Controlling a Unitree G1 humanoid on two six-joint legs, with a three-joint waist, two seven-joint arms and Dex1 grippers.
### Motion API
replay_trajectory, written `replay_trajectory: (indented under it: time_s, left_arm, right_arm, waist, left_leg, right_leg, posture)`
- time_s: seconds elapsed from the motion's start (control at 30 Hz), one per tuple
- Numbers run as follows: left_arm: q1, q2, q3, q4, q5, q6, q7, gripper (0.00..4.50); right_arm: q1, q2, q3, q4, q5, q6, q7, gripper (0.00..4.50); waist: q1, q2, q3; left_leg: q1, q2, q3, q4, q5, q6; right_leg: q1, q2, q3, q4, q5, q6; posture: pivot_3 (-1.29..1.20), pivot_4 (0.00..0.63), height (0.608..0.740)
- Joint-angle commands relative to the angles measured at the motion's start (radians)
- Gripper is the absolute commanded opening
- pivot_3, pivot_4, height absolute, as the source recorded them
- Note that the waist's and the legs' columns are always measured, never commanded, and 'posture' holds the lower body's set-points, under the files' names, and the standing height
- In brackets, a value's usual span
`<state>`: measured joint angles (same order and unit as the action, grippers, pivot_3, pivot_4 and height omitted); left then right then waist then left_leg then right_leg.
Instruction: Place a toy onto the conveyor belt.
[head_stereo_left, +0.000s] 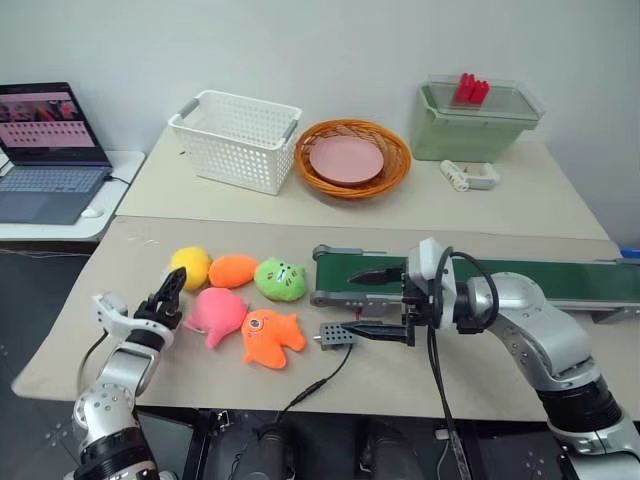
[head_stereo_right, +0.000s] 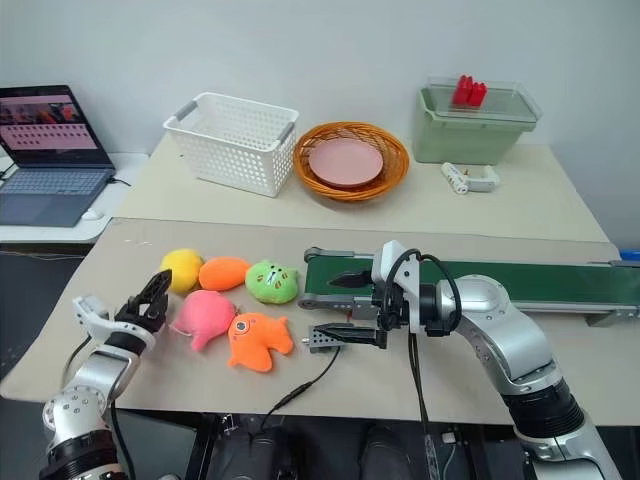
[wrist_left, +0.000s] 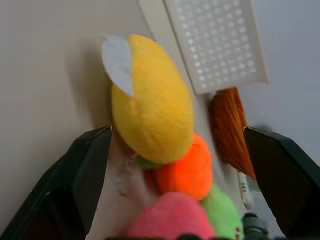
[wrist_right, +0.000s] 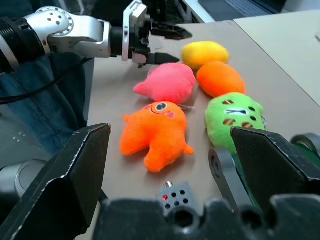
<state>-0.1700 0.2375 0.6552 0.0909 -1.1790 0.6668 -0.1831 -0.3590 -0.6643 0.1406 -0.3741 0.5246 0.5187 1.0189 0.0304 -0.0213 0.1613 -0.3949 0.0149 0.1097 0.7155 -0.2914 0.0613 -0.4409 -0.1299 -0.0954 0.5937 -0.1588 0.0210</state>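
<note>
Across the right half of the front table the conveyor belt (head_stereo_left: 520, 278) runs long and bare, its near roller end just beside the green plush (head_stereo_left: 281, 279), so there is open belt to land a toy on, and the right gripper (head_stereo_left: 378, 302) hangs there with jaws spread and nothing in them. At the left end of the plush cluster the toy (head_stereo_left: 190, 266) lies touching the orange plush (head_stereo_left: 233, 270), its outer side facing bare table, which is likely why the left gripper (head_stereo_left: 167, 292) comes from that side, jaws wide and empty
</note>
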Motion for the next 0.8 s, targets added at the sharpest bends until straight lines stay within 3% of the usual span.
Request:
replay_trajectory:
  time_s: [0.03, 0.2, 0.5, 0.8]
  left_arm:
    - [-0.023, 0.039, 0.015, 0.039, -0.010, 0.016, -0.001, 4.44]
    - [-0.037, 0.057, 0.022, 0.122, 0.034, -0.010, 0.009, 4.44]
    - [0.012, 0.036, 0.075, 0.083, -0.014, 0.003, 0.021, 4.44]
    - [-0.131, 0.098, 0.026, 0.300, 0.079, -0.015, -0.043, 4.44]
  right_arm:
    - [0.008, -0.005, -0.041, -0.052, 0.008, -0.011, -0.019, 4.50]
    - [0.008, -0.004, -0.051, -0.056, 0.007, -0.012, -0.039, 4.50]
    - [0.013, -0.023, -0.059, -0.046, 0.003, -0.020, -0.032, 4.50]
    - [-0.001, -0.018, -0.070, -0.050, 0.011, -0.013, -0.040, 4.50]
  waist:
    - [-0.010, 0.000, 0.000]
    - [-0.020, 0.000, 0.000]
    - [-0.021, -0.001, 0.001]
    - [-0.014, -0.001, 0.001]
  left_leg:
    - [0.000, 0.000, 0.000, 0.000, 0.000, -0.001]
    - [0.001, 0.000, 0.000, -0.001, 0.000, -0.001]
    - [0.002, 0.001, -0.001, -0.001, -0.001, 0.002]
    - [0.002, 0.001, -0.001, -0.001, -0.002, 0.003]
  right_leg:
    - [0.000, 0.000, 0.000, 0.000, 0.000, 0.000]
    - [0.000, 0.001, 0.000, 0.000, 0.000, 0.000]
    - [0.000, 0.000, 0.000, 0.000, -0.001, 0.000]
    - [0.000, 0.001, 0.000, 0.001, -0.001, -0.001]
  posture:
    - [0.00, 0.150, 0.740]
    - [0.00, 0.150, 0.740]
    - [0.00, 0.150, 0.740]
    - [0.00, 0.150, 0.740]
